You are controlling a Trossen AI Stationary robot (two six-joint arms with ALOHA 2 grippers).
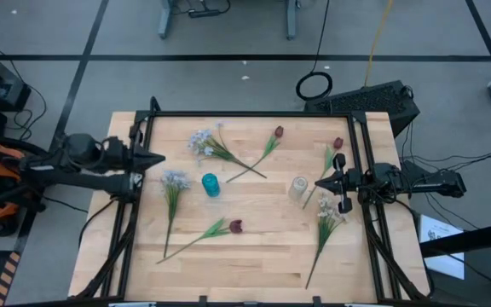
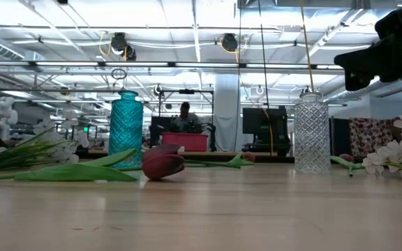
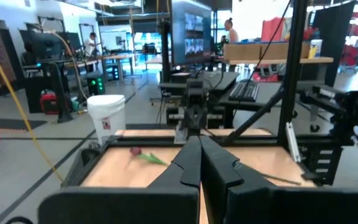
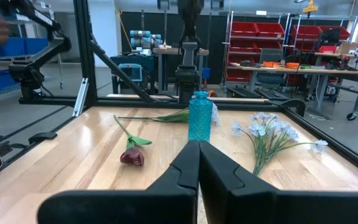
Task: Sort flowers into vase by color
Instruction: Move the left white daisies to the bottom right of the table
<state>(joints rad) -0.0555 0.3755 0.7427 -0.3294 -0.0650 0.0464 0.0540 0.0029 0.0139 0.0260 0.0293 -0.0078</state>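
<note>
The table [image 1: 254,256] is carrying two vases and six loose flowers; neither vase is holding any flower. The teal vase [image 1: 210,184] is standing upright left of centre; the clear glass vase [image 1: 298,188] is standing upright right of centre, well apart from the teal one.

Flower positions, high view:
- one white spray [image 1: 201,141] is lying at the far side, its stem running toward the table's middle;
- a second white spray [image 1: 175,181] is lying just left of the teal vase, its stem pointing toward the near edge;
- a third white spray [image 1: 327,211] is lying near the right edge, its stem slanting toward the near edge;
- one red tulip [image 1: 278,132] is lying at the far centre;
- a second red tulip [image 1: 337,143] is lying near the far right corner;
- a third red tulip [image 1: 235,226] is lying near the front centre, its head toward the right.

The left gripper [image 1: 158,159] is sitting at the left edge, pointing inward; its fingers [image 3: 188,163] are pressed together and are gripping nothing. The right gripper [image 1: 320,182] is sitting at the right side, just beside the clear glass vase; its fingers [image 4: 189,162] are likewise pressed together and are gripping nothing.

In the low view, a person is sitting in the room behind the table.
</note>
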